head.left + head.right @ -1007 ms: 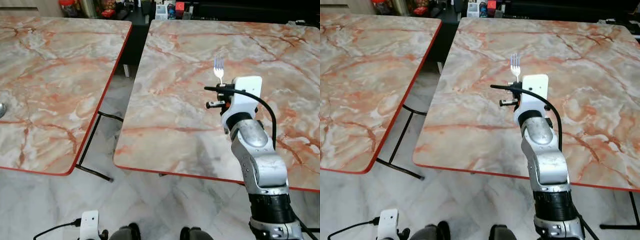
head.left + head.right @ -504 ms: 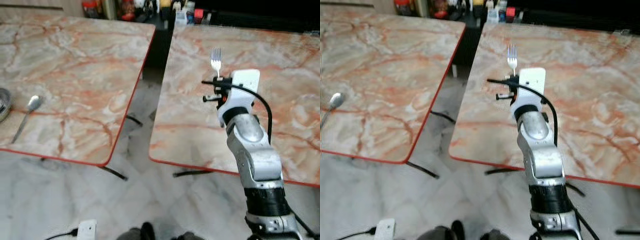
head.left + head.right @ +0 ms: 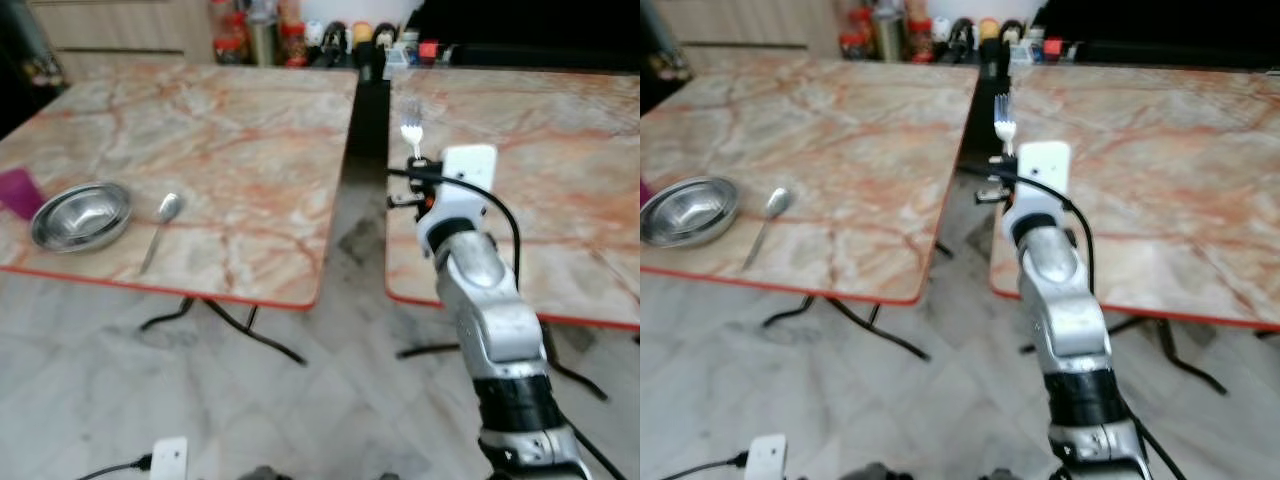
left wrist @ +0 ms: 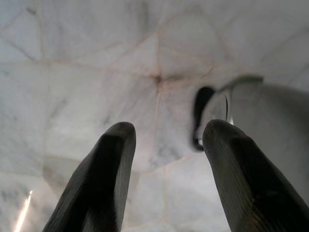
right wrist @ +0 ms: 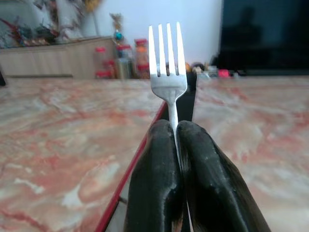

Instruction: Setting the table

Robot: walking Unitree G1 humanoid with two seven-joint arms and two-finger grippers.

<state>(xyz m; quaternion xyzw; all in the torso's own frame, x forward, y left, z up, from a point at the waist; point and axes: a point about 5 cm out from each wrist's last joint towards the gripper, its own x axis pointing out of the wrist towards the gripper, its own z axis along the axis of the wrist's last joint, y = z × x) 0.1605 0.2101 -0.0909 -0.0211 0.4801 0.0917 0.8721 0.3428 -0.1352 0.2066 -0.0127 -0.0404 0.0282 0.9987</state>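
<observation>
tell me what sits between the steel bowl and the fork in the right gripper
A spoon lies just beside the bowl; past it, bare marble tabletop and a floor gap reach the held fork, seen in both eye views.

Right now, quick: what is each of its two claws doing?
Left gripper: open, holding nothing, hanging over the floor.
Right gripper: closed on a fork, prongs up.

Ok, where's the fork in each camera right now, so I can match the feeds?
Left eye view: fork sticks up from the right gripper, just right of the gap between the tables.
Right eye view: fork, over the gap.
Left wrist view: not in it.
Right wrist view: fork upright, centre.
Shared landmark: red-lidded jars beyond the tables.
</observation>
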